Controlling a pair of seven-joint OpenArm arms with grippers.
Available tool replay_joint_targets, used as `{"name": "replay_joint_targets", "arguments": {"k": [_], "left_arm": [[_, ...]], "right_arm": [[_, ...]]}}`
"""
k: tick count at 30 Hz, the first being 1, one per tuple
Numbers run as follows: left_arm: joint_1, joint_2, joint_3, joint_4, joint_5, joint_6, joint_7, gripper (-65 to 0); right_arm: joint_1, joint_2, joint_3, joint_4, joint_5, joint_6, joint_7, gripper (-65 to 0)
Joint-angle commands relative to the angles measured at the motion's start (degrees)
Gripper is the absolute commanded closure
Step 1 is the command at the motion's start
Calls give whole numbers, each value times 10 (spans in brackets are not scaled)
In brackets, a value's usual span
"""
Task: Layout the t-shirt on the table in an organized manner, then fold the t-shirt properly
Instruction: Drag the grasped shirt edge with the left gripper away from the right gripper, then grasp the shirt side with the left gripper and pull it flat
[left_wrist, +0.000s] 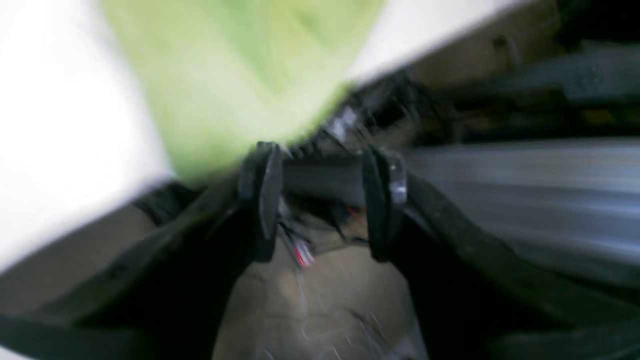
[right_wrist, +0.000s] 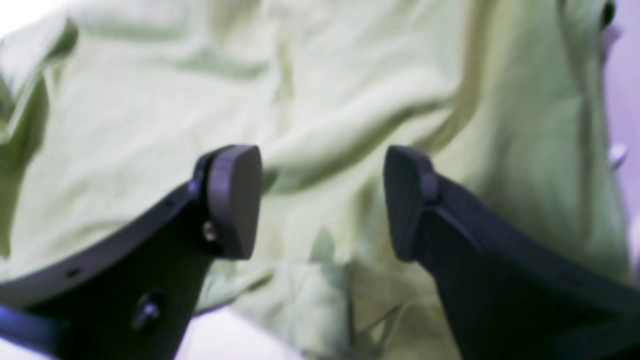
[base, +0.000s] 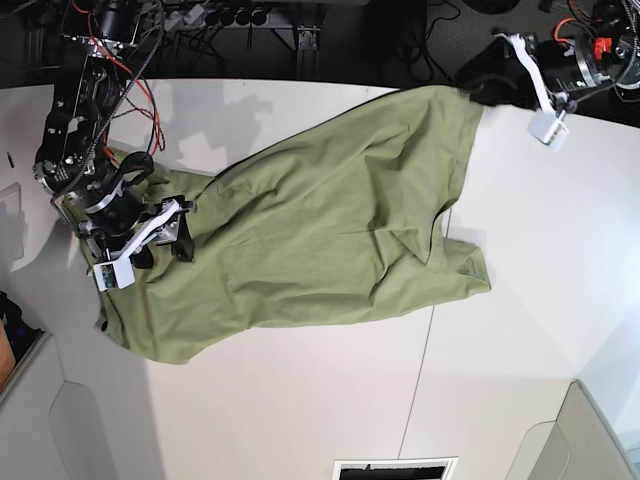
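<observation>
t-shirt (base: 320, 240): soft, creased olive cloth | right pincer (right_wrist: 322, 202): agape | left pincer (left_wrist: 322, 190): agape

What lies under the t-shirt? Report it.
The white table lies under the t-shirt, its seam line running beneath the cloth. Anything else underneath is covered and cannot be seen.

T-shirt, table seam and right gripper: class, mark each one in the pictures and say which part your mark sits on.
t-shirt (base: 320, 230): base view, middle of the green body cloth.
table seam (base: 418, 385): base view, thin line below the shirt.
right gripper (right_wrist: 322, 202): right wrist view, gap between its open pads, over the cloth.
</observation>
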Motion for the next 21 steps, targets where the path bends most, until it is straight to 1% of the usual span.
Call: {"name": "replay_joint_targets", "arguments": {"k": [1,2,3,4,5,7,8,11,13,15,16,18,19,21], "left_arm": [[-17,-9,-22,9,-14,-5,-16,-291],[-33,-9,-40,9,-14,-5,-18,-291],[-50,-9,-56,9,-14,-5,-21,-291],[-68,-9,-70,9,-14,-5,-24,-291],[-88,-9,-80,9,-14,-5,-28,-290],[-133,-9,-82,8,-8,-5,-33,-290],[-154,-8,-76,8,-3,-5,-39,-290],[-216,-9,-31,7,46,-5,-76,-289],[-257,-9,17,0,97,-5,-114,-288],[-302,-8,76,-20,166,-5,-162,-288],[-328,-8,108,-38,202,-5,-179,-288],[-378,-8,166,-88,262,17,-198,-288],[-402,-8,191,-119,281,27,-206,-288],[-447,-8,237,-186,302,30,-224,-288]], "right_arm": [[13,3,3,9,9,-2,15,-383],[17,3,3,9,9,-2,14,-379],[19,3,3,9,9,-2,14,-353],[19,3,3,9,9,-2,15,-304],[19,3,3,9,7,-2,14,-229],[19,3,3,9,5,-2,14,-56],[19,3,3,9,4,-2,15,0],[19,3,3,9,0,-2,15,0],[19,3,3,9,-22,-2,15,0],[19,3,3,8,-44,-2,15,0],[19,3,3,7,-50,-2,15,0],[19,3,3,0,-52,-2,15,0],[19,3,3,-5,-52,-2,15,0],[19,3,3,-16,-52,-2,15,0]]}}
